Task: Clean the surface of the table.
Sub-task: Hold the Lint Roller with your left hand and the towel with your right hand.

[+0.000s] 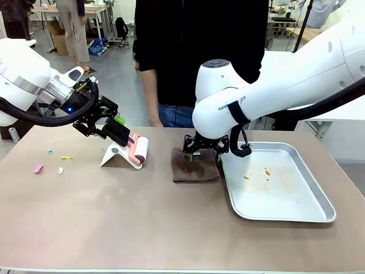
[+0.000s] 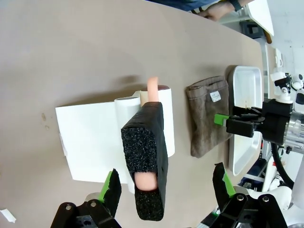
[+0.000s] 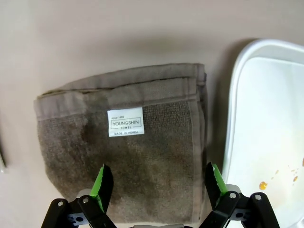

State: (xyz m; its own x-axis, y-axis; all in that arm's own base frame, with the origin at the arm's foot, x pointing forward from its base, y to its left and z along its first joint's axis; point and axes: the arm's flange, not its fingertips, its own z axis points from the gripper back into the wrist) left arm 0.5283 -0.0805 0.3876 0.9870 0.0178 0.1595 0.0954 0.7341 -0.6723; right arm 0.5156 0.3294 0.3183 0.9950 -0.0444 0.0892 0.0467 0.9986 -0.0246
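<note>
front view: left gripper (image 1: 122, 132) jaws wide, set around the dark handle of a lint roller (image 1: 138, 149) that leans on a white stand (image 1: 113, 153); no closed grip seen. left arm comes in low from the left, wrist pitched down toward the table (image 1: 142, 222). right gripper (image 1: 204, 155) open, fingertips over the middle of a folded brown towel (image 1: 195, 170); contact unclear. right arm reaches across from the right, forearm nearly level, wrist pointing straight down. towel lies just beside a metal tray (image 1: 288, 216) holding orange specks. small coloured scraps (image 1: 38, 168) on the tan table top at left. left wrist view: left gripper (image 2: 166, 187) fingers far apart, the roller's black foam handle (image 2: 147, 156) between them, close to one finger, clear gap to the other; stand (image 2: 90, 137), towel (image 2: 206, 116) and tray (image 2: 247, 90) on the table (image 2: 71, 47). right wrist view: right gripper (image 3: 157, 183) spread wide over the towel (image 3: 142, 156), holding nothing; white label (image 3: 125, 121) faces up; tray rim (image 3: 232, 118) beside the towel; bare table (image 3: 118, 33) beyond.
</note>
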